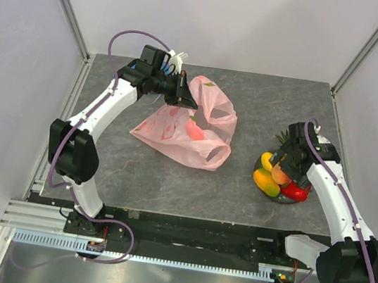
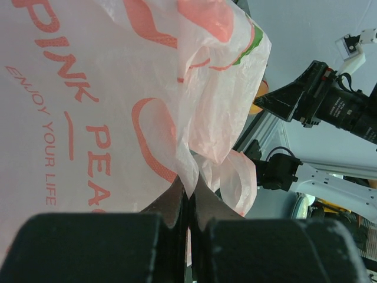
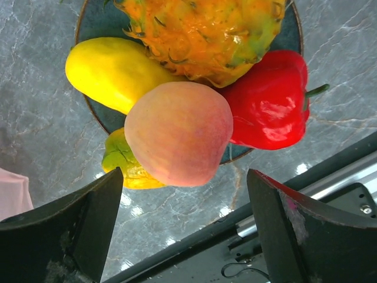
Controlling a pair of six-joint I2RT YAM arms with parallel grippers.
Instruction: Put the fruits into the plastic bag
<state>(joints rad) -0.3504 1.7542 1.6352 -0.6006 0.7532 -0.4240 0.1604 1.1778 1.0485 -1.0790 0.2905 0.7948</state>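
The pink plastic bag (image 1: 187,128) lies mid-table, its far edge lifted. My left gripper (image 1: 184,100) is shut on that edge; in the left wrist view the film (image 2: 118,100) rises from between the closed fingers (image 2: 171,200). The fruits sit piled on a dark plate (image 1: 277,196) at the right: two yellow-green mangoes (image 3: 115,71), a pink-orange peach (image 3: 179,132), a shiny red one (image 3: 268,106) and an orange pineapple (image 3: 203,32). My right gripper (image 1: 286,169) hovers open just above the peach, its fingers (image 3: 76,230) wide apart and empty.
Grey marble tabletop (image 1: 252,101) with white enclosure walls on three sides. A black rail (image 1: 190,231) runs along the near edge, close to the plate. The right arm shows in the left wrist view (image 2: 330,106).
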